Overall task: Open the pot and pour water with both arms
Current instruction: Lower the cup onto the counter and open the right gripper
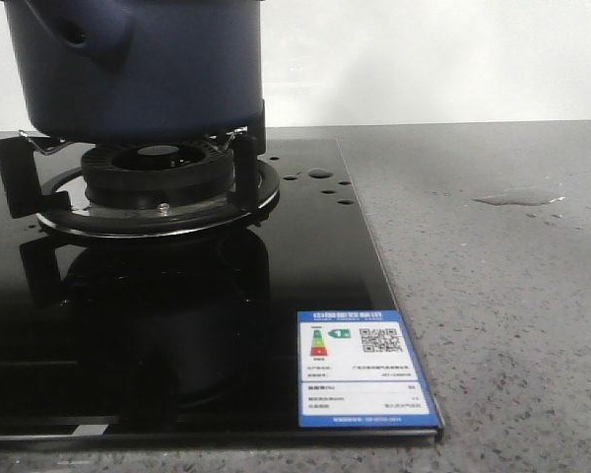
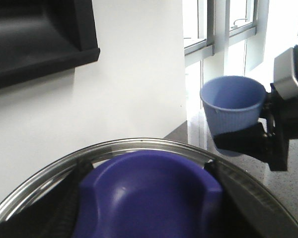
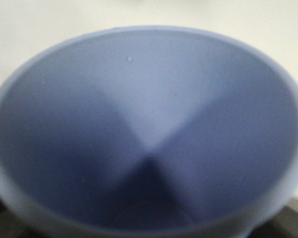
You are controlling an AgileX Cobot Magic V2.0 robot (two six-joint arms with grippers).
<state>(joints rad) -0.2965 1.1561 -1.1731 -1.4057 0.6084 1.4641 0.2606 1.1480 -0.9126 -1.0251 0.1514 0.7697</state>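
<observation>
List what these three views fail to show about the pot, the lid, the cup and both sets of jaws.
- Pot: front view's top edge cuts off its rim, so open or covered cannot be told.
- Lid: fills the lower part of the left wrist view; left jaws barely visible beside it.
- Cup: held by the right gripper; unseen in the front view.
- Cup interior: blurred in the right wrist view, hiding the right jaws.
- Sticker: text too small.

Pot (image 1: pixel 138 69): top cut off by the front view's upper edge. Lid (image 2: pixel 154 193): near part cropped, left fingers half hidden behind it. Cup (image 3: pixel 144 134): blurred, overfilling the right wrist view, hiding that gripper.
</observation>
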